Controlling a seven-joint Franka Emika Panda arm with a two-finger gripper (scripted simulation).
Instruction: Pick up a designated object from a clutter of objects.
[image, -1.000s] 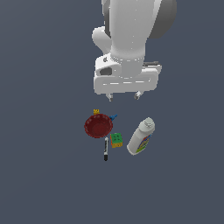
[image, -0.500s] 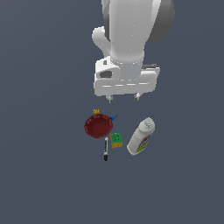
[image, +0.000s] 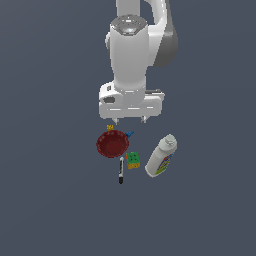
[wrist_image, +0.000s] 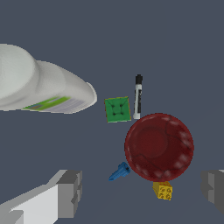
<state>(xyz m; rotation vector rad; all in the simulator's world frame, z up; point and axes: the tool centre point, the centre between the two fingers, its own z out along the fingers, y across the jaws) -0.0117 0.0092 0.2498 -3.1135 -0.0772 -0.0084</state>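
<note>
Clutter on a flat, matte grey-blue floor. Dark red bowl, glossy, round, scalloped rim. Yellow-orange block, cubic, speckled with small dark dots, touching or just off the bowl rim; in the exterior view only a sliver of it shows at the bowl's 12 o'clock. Small blue piece, tapered and cone-like, at the rim beside the block. Black marker pen, slim cylinder with a white band, at the bowl's 6 o'clock. Puzzle cube, green face with orange and red sides, just beside the pen. White bottle, smooth plastic, standing upright, colourful label, at the bowl's 3 to 4 o'clock.

Gripper: grey fingers wide apart, holding nothing, touching nothing, above the clutter. In the wrist view the block sits between the two fingers, nearer one of them.
</note>
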